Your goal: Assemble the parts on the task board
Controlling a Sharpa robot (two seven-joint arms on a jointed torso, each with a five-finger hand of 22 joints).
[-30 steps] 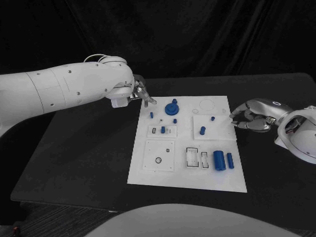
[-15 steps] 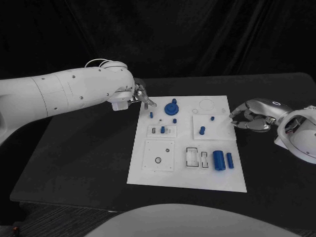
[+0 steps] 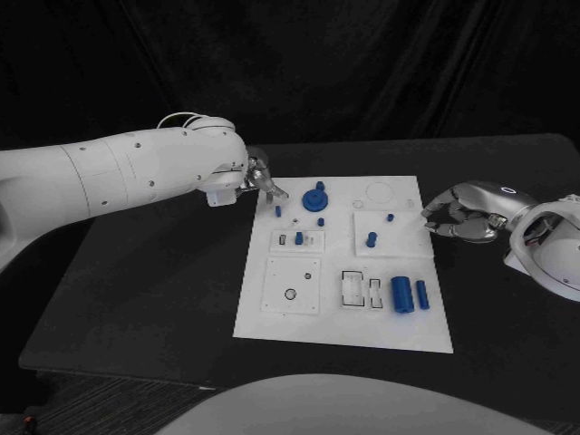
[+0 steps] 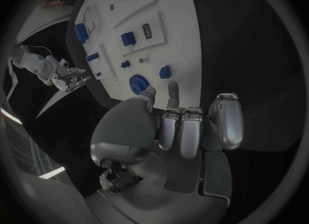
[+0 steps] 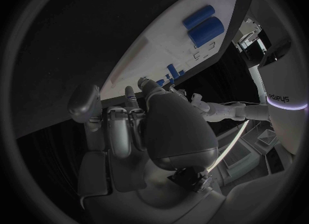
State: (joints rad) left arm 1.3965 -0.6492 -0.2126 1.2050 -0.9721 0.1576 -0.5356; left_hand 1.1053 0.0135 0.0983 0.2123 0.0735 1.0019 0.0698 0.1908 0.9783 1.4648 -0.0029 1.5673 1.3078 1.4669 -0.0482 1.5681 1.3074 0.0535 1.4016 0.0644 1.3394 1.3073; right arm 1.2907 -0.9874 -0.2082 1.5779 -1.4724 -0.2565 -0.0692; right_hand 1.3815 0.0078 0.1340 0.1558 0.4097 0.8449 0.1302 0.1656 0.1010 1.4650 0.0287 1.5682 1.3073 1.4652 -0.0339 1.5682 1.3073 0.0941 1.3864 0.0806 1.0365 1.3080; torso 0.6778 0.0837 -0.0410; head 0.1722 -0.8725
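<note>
The white task board (image 3: 310, 313) lies in the middle of the table. On it are a blue round knob (image 3: 316, 198), several small blue pegs such as one (image 3: 372, 239), and two blue cylinders (image 3: 402, 293) lying near its right edge. My left hand (image 3: 257, 178) hovers just off the board's far left corner. Its fingers are curled with nothing in them, and one reaches toward the knob (image 4: 138, 84). My right hand (image 3: 460, 218) sits by the board's right edge with fingers curled in and nothing visible in them (image 5: 138, 126).
The black table (image 3: 159, 272) has bare room to the left of the board and in front of it. My bulky left arm (image 3: 120, 177) hangs over the table's far left. The two cylinders (image 5: 206, 31) lie on the board nearer to me than my right hand.
My left arm has shifted slightly rightward, bringing its hand a little closer to the board's far left corner. The right hand has not moved.
</note>
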